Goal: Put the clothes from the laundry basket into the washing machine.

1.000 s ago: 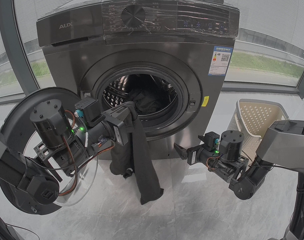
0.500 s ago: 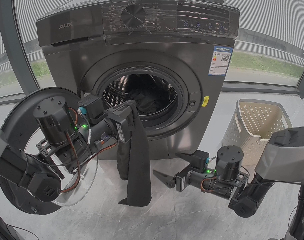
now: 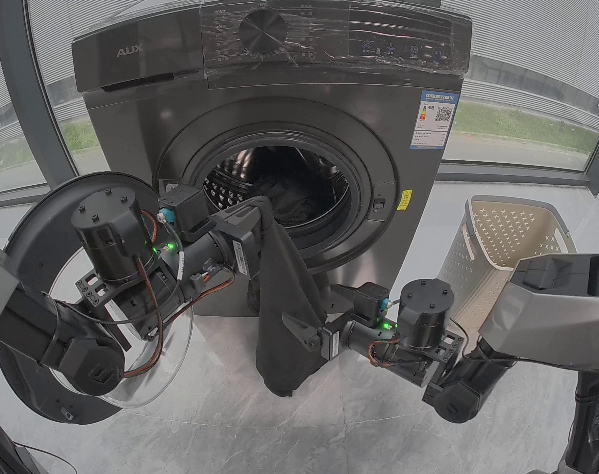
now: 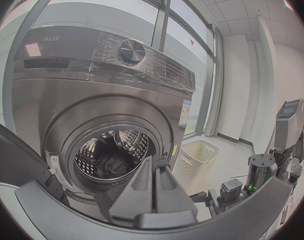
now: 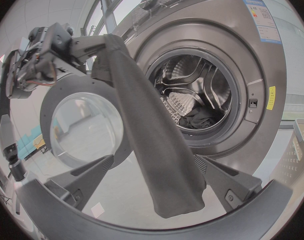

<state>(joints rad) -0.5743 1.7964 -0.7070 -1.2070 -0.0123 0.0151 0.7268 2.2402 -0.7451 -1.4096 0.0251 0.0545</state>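
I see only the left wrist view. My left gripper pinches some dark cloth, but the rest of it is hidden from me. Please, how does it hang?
Observer: The dark garment hangs long and loose from the left gripper, all of it outside the drum, in front of the washing machine.
Operator: Where is the right gripper in relation to it?
Observer: The right gripper is at the garment's lower part, one finger on each side.
Operator: Does it hold the cloth?
Observer: No, its jaws are wide open, and the garment's end hangs free between them.
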